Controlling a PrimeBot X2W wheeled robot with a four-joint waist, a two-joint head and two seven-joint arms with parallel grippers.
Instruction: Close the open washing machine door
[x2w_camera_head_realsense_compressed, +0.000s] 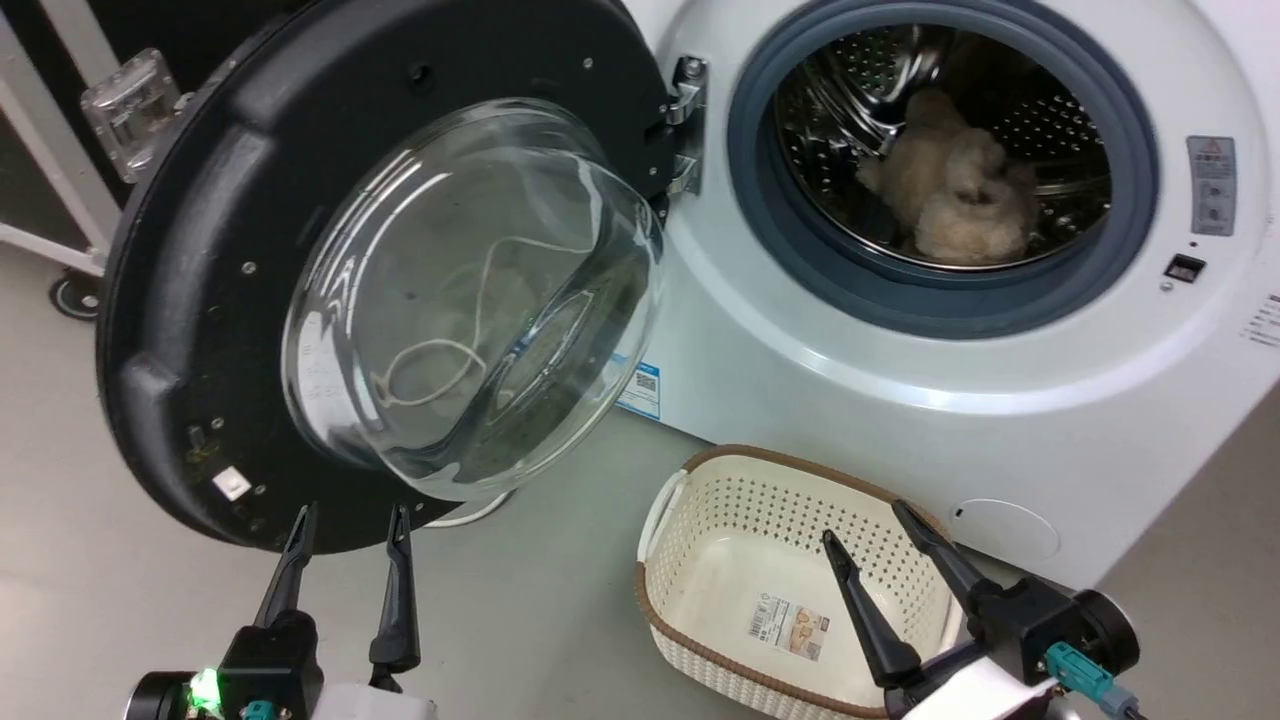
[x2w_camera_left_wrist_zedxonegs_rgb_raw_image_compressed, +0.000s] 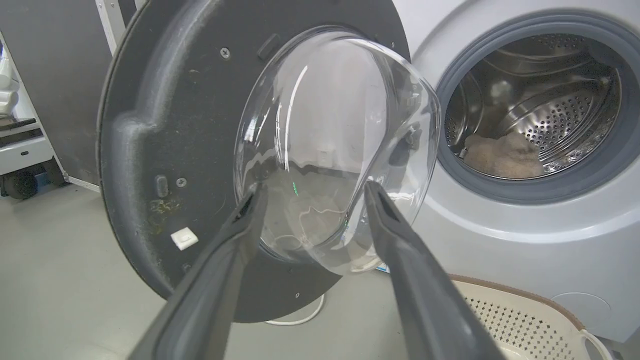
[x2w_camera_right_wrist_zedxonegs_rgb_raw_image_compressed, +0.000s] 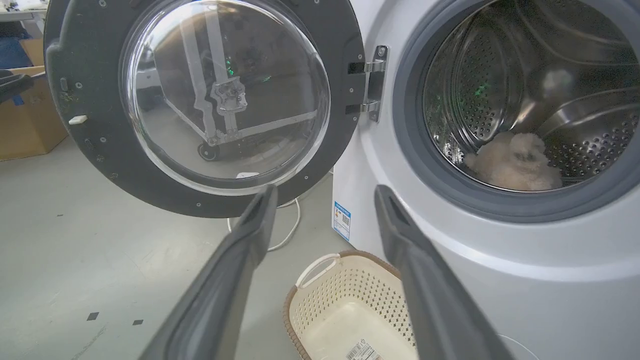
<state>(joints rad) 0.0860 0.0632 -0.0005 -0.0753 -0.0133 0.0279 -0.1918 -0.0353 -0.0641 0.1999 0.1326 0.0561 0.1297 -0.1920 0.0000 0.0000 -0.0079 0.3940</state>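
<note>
Black-rimmed washing machine door (x2w_camera_head_realsense_compressed: 180, 300) wide open

The washing machine door (x2w_camera_head_realsense_compressed: 190, 300) has a matt, seemingly plastic rim around glossy smooth glass.

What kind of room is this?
Likely a laundry spot, maybe inside a workshop: a white washing machine with its door open, something fluffy in the drum, and a cream basket in front.
</note>
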